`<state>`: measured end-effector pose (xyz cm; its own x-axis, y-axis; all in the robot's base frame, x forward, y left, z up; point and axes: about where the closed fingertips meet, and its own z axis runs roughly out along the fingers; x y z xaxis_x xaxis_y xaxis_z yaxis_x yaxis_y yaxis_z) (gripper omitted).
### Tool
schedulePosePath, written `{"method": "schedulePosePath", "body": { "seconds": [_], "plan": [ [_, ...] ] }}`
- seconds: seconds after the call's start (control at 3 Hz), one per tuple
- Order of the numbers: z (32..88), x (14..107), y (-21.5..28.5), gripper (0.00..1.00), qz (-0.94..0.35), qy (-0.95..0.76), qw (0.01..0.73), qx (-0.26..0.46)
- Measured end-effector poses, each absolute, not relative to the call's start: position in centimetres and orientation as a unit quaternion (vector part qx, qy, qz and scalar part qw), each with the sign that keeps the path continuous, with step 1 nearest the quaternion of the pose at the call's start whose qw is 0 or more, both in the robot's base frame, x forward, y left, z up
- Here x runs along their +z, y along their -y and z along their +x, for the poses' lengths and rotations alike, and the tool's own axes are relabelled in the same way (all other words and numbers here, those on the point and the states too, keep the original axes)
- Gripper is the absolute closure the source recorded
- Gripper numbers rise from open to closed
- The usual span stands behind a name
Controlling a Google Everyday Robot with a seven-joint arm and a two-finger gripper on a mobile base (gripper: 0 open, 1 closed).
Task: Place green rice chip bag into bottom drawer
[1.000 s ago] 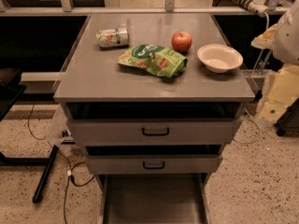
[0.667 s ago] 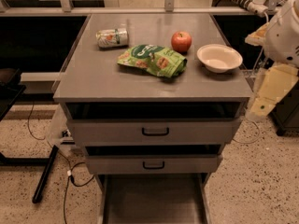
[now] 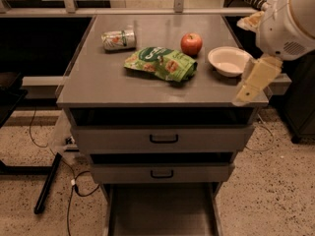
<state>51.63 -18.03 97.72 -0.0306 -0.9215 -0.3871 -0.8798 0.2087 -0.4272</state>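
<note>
The green rice chip bag [image 3: 161, 63] lies flat near the middle of the grey cabinet top [image 3: 98, 82], with its dark green logo facing up. The bottom drawer [image 3: 160, 211] is pulled open at the foot of the cabinet, and its grey tray looks empty. My gripper [image 3: 250, 85] hangs from the white arm [image 3: 288, 23] at the cabinet's right front corner. It is to the right of the bag and apart from it, just in front of the white bowl.
A red apple [image 3: 191, 44] sits just behind the bag's right end and a white bowl [image 3: 229, 60] further right. A green-and-white can [image 3: 118, 39] lies on its side at the back left. Two upper drawers with black handles [image 3: 164, 138] are shut. Cables lie on the floor at left.
The arm has swung left and forward, so the gripper has moved from beside the cabinet's right side to over its right front corner. The bag and the drawers have not moved.
</note>
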Motion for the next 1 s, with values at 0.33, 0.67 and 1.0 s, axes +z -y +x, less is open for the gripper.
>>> {"method": "schedulePosePath", "body": {
  "seconds": [0.33, 0.67, 1.0],
  "plan": [
    [54.8, 98.5, 16.4, 0.00, -0.615, -0.699, 0.365, 0.004],
    [54.9, 98.5, 16.4, 0.00, -0.615, -0.699, 0.365, 0.004],
    [57.3, 96.8, 16.1, 0.00, -0.596, -0.706, 0.383, 0.019]
  ]
}}
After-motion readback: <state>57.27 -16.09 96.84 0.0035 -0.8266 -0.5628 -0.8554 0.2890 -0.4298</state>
